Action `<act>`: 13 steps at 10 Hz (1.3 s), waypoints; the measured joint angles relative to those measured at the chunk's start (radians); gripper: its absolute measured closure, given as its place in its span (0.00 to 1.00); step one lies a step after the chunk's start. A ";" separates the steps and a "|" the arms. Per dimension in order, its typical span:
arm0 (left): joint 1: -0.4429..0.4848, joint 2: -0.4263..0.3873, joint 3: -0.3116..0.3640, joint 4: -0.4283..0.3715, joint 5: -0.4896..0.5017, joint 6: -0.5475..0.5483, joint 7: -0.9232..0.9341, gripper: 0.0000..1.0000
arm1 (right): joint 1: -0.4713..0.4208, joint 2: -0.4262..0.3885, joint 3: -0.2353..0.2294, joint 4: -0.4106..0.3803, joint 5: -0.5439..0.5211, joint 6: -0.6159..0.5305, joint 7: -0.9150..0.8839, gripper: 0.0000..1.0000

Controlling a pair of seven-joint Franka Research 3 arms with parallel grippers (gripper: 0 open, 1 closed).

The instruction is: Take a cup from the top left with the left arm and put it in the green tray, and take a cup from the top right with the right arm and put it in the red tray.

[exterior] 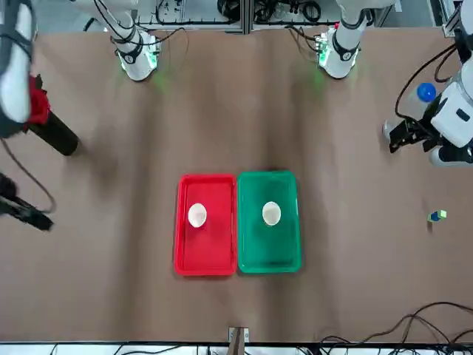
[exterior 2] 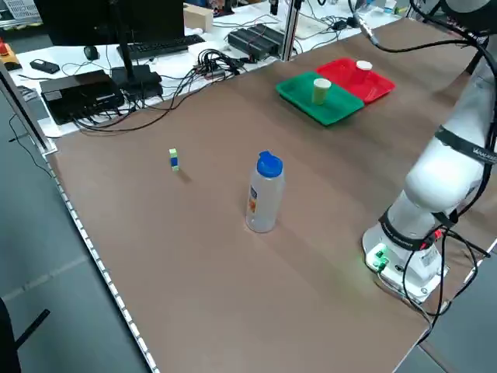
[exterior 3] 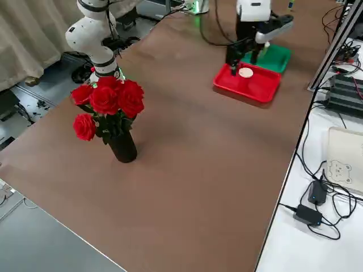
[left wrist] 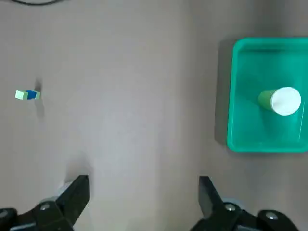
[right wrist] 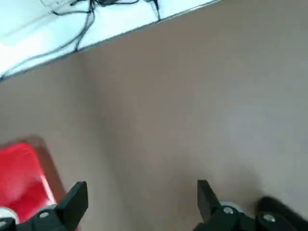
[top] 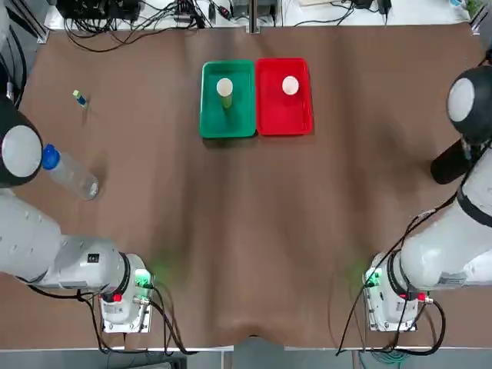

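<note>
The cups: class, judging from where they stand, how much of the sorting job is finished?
Done: the yellow-green cup stands in the green tray, and the red cup in the red tray. In hand: nothing; the left gripper and right gripper are open, away from the trays. Nothing looks left.

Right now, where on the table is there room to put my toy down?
The widest bare patch is the middle of the brown table, between the trays and the two arm bases. The left side is busier, with the bottle and a small block. The vase of roses takes the right edge. The green tray and red tray each hold a cup.
</note>
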 joint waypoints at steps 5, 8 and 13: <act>0.009 0.002 0.005 0.011 0.000 -0.012 0.000 0.00 | 0.008 -0.255 0.021 -0.323 0.001 0.006 -0.121 0.00; 0.009 0.002 0.010 0.012 0.000 -0.013 0.000 0.00 | 0.042 -0.378 0.028 -0.430 0.001 0.037 -0.130 0.02; 0.009 0.005 0.010 0.012 0.000 -0.019 -0.001 0.00 | 0.039 -0.406 0.020 -0.413 0.012 0.050 -0.143 0.00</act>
